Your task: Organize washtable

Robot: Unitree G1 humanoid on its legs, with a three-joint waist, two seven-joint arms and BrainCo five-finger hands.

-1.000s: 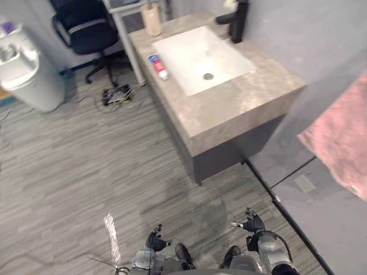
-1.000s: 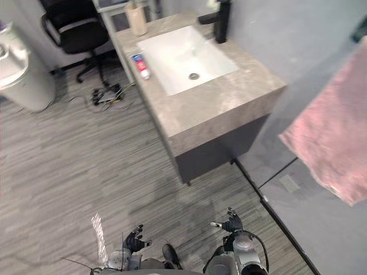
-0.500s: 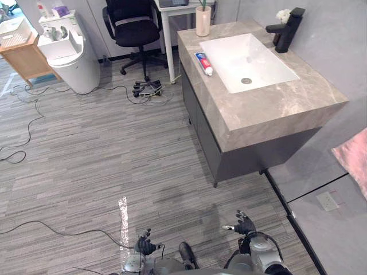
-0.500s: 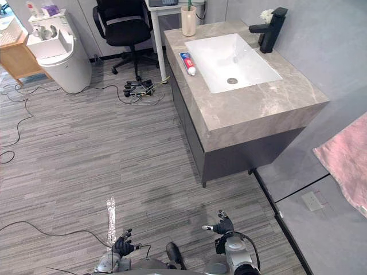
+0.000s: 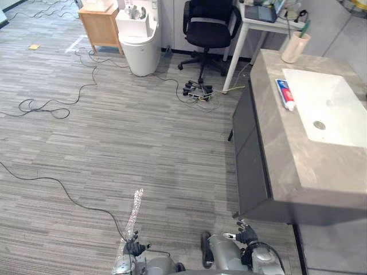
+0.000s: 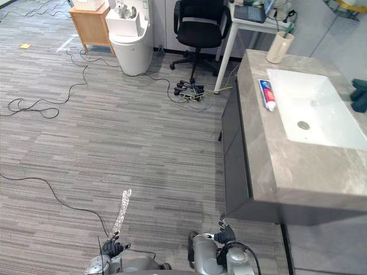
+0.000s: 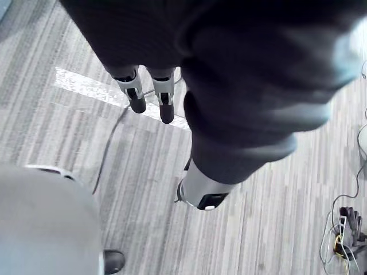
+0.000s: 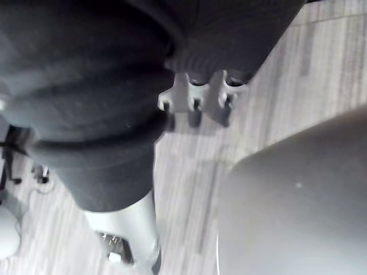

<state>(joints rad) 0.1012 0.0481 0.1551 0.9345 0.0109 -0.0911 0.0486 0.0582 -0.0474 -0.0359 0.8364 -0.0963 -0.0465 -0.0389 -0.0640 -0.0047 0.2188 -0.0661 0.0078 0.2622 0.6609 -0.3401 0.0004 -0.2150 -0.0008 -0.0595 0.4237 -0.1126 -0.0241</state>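
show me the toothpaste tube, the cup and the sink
toothpaste tube (image 6: pixel 266 94), right eye view, middle of tube
cup (image 6: pixel 278 48), right eye view, side wall
sink (image 6: pixel 321 100), right eye view, bare basin floor

We see a black office chair (image 5: pixel 209 26) at the far wall, with a white desk (image 5: pixel 261 14) just beside it. A white bin (image 5: pixel 139 43) touches a wooden cabinet (image 5: pixel 100 23). A power strip (image 5: pixel 198 91) and loose black cables (image 5: pixel 57 100) lie on the grey plank floor (image 5: pixel 143 143).
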